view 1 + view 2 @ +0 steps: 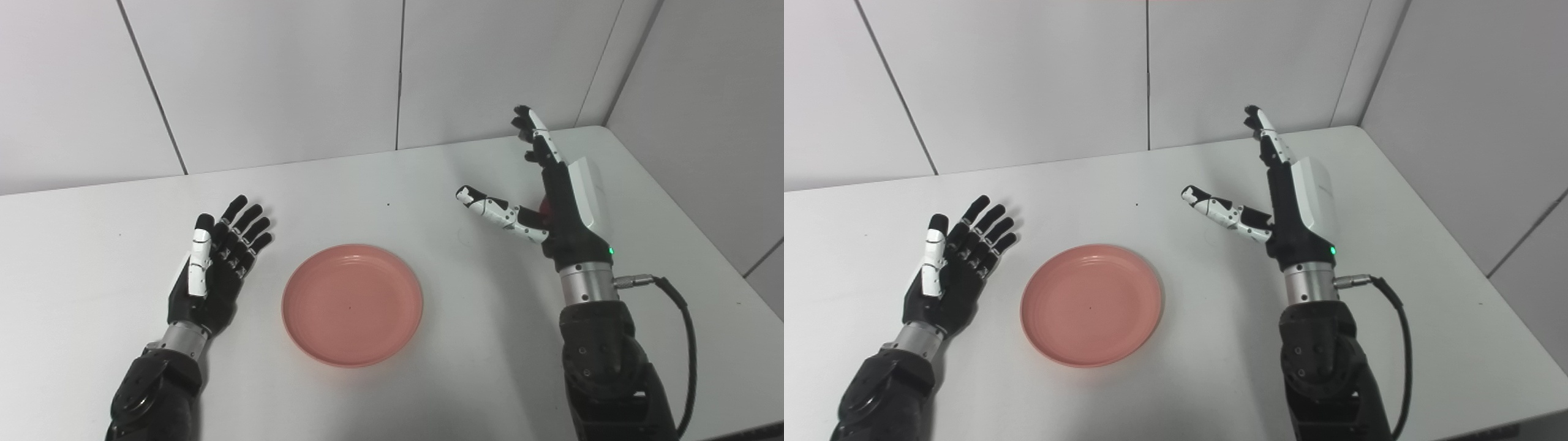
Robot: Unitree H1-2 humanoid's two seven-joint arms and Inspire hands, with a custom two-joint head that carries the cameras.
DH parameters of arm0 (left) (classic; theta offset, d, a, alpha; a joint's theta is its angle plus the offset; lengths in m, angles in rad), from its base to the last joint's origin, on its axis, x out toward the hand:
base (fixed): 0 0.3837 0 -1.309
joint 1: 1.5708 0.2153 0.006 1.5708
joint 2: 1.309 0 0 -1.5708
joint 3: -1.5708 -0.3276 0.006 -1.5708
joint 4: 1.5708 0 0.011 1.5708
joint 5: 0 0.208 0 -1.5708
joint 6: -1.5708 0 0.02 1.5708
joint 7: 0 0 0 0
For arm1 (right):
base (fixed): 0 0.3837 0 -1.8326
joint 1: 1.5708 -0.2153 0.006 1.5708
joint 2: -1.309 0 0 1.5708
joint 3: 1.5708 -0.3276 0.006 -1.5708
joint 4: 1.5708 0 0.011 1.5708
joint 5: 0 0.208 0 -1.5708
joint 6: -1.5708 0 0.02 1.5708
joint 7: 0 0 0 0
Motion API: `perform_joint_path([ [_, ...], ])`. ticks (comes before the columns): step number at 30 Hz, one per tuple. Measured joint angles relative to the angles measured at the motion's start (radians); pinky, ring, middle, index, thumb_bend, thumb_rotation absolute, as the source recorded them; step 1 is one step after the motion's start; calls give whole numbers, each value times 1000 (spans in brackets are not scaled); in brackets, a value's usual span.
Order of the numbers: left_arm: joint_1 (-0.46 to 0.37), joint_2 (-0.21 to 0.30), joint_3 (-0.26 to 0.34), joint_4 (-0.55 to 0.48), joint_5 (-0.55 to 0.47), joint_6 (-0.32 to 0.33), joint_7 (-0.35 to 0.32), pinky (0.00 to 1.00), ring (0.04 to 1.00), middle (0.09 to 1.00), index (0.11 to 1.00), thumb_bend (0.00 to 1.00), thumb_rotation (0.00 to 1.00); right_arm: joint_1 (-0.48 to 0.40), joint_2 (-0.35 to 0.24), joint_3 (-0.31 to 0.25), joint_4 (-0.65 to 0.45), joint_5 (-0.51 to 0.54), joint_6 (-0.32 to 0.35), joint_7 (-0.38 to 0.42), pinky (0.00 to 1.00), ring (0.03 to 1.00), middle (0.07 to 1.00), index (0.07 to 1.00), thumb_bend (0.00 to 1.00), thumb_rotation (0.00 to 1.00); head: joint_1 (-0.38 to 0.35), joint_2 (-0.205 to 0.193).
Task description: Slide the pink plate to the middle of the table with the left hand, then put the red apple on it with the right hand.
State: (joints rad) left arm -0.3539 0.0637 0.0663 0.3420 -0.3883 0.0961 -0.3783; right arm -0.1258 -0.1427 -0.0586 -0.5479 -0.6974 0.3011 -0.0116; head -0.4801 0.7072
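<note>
Pink plate [352, 304] first: you have it lying flat on the white table [110, 233], nearest your cameras and roughly midway between the two arms, so the sliding part of the job looks finished, judging by where it sits. Look inside it and you see nothing; the dish is bare, with only a tiny dark speck near its centre. That emptiness tells you the apple step is not yet done.

Just beside the plate, on its left, your left hand [214, 275] rests with palm up and fingers spread, holding nothing and not touching the rim. It reads as a hand parked clear of the dish so the other arm has room.

Farther back on the right, your right hand [554, 208] stands edge-on, fingers stretched toward the wall and thumb [496, 211] pointing out toward the middle of the table; the spread is wide and nothing is clasped. Behind its palm, in the left eye view only, you catch a sliver of the red apple [544, 206]. It is mostly hidden, so you cannot tell whether the palm touches it. The splayed pose probably suits a reach around the fruit.
</note>
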Motion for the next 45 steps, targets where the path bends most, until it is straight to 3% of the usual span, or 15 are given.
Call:
perform_joint_path([
  [7, -18, 14, 19, 42, -10, -10, -19, 928, 914, 917, 906, 719, 881, 2, -24, -79, 20, -89, 3, -30, 806, 880, 918, 958, 951, 613, -31, -12],
  [17, -26, 28, 19, 63, -17, -23, -27, 916, 908, 911, 898, 714, 861, 14, -70, -156, 124, -126, 4, -93, 692, 839, 944, 969, 999, 631, -41, -23],
  [18, -26, 27, 19, 63, -17, -23, -27, 918, 908, 910, 898, 709, 861, 14, -71, -160, 130, -131, 4, -99, 650, 798, 940, 967, 1000, 631, -44, -25],
  [20, -26, 27, 20, 63, -17, -23, -27, 918, 908, 910, 898, 706, 862, 13, -74, -165, 155, -142, 6, -108, 623, 772, 938, 966, 1000, 631, -44, -25],
  [25, -26, 27, 22, 64, -19, -23, -27, 924, 915, 915, 905, 698, 873, 7, -91, -170, 218, -147, 36, -106, 723, 862, 941, 975, 1000, 637, -41, -31],
  [30, -26, 28, 22, 64, -19, -23, -27, 923, 915, 918, 906, 696, 883, 4, -111, -174, 301, -130, 50, -110, 687, 844, 932, 976, 1000, 646, -40, -35],
  [45, -22, 28, 19, 57, -16, -25, -25, 927, 914, 916, 904, 715, 873, -21, -142, -146, 432, -35, 92, -97, 712, 855, 938, 984, 1000, 628, -35, -29],
])
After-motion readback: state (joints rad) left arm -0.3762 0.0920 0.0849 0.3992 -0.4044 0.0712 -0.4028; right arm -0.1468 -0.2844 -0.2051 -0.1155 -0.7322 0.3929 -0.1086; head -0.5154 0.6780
